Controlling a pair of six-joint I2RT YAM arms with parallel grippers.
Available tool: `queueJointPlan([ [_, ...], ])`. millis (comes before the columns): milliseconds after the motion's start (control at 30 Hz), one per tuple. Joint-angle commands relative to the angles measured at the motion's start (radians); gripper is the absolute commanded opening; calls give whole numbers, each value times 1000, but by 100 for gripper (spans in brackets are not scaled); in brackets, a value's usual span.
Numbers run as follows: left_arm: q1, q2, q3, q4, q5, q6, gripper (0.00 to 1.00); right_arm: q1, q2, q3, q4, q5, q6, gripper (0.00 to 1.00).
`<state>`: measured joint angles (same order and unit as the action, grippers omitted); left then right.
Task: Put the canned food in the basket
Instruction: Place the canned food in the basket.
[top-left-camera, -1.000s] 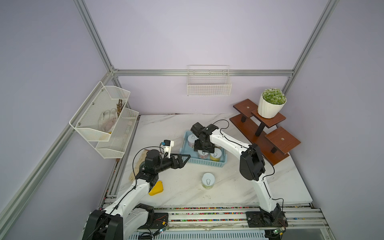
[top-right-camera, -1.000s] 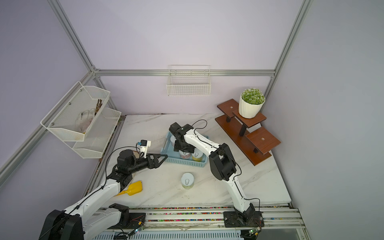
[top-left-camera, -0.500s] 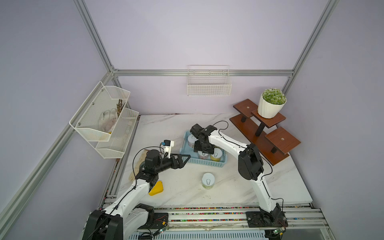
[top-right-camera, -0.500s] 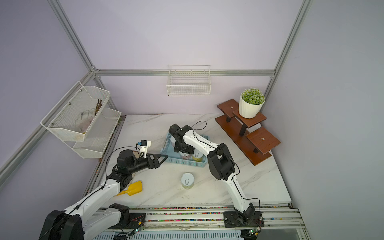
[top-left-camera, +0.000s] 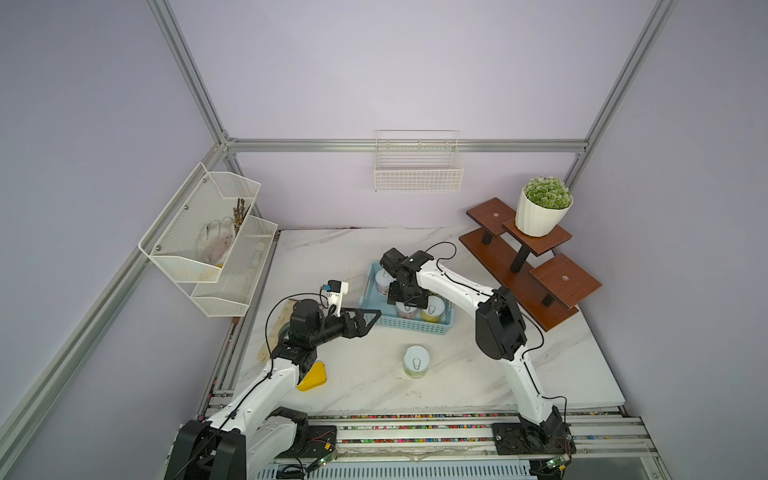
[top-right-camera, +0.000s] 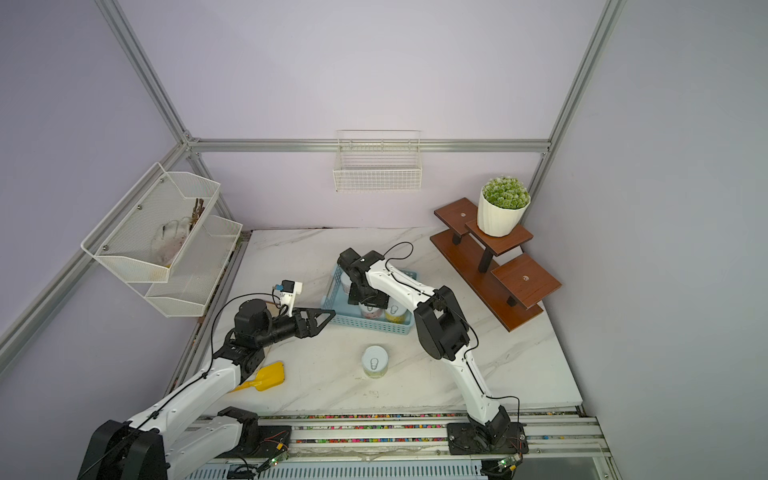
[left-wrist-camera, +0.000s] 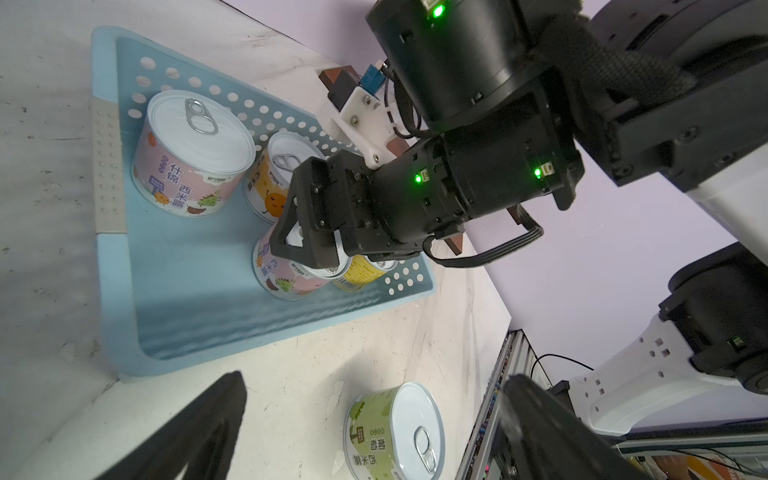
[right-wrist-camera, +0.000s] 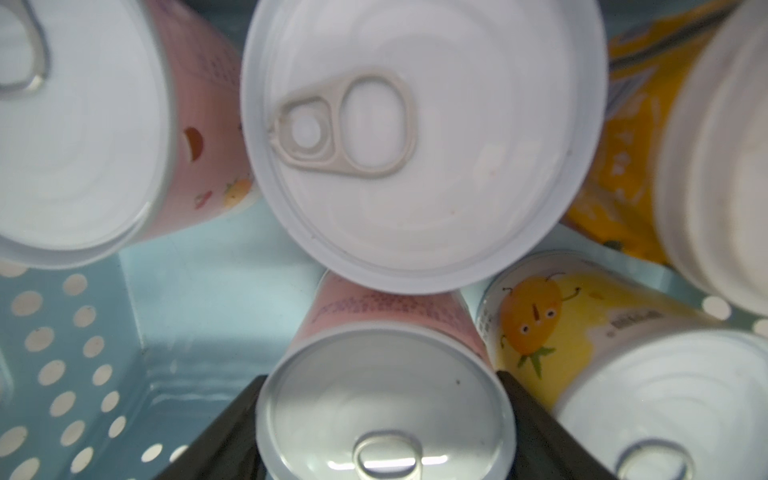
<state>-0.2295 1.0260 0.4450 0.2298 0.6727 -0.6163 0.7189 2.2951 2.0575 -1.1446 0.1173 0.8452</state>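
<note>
Right gripper (left-wrist-camera: 309, 253), clamped on the short pink metal can (right-wrist-camera: 386, 399), should seat it flat in the pale-blue perforated plastic basket (left-wrist-camera: 114, 291)

Pale lilac walls (top-left-camera: 374, 62) close the scene on three sides, edged by aluminium frame bars (top-left-camera: 407, 145). The tabletop (top-left-camera: 365, 386) is white with grey marble veins. At 12 o'clock a white wire basket (top-left-camera: 417, 172) hangs on the back rail. At 10 o'clock, two-tier white mesh racks (top-left-camera: 208, 237) hang on the side wall. At 2 o'clock a brown wooden stepped stand (top-left-camera: 519, 270) carries a white ribbed plant pot (top-left-camera: 540, 212). The light is soft and even.
</note>
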Motion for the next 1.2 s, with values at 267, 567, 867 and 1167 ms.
queueJointPlan([
  [267,-6,-24,20,-33,-20,45,100,-2,-3,30,6,17,-1,92],
  [567,-62,-66,60,-171,-121,101,100,-1,-73,24,27,-19,-34,93],
  [867,-218,-182,151,-452,-335,179,100,0,-377,-267,245,-93,-104,97],
  [1167,-343,-204,206,-591,-468,185,100,-1,-702,-636,454,-140,-193,100],
])
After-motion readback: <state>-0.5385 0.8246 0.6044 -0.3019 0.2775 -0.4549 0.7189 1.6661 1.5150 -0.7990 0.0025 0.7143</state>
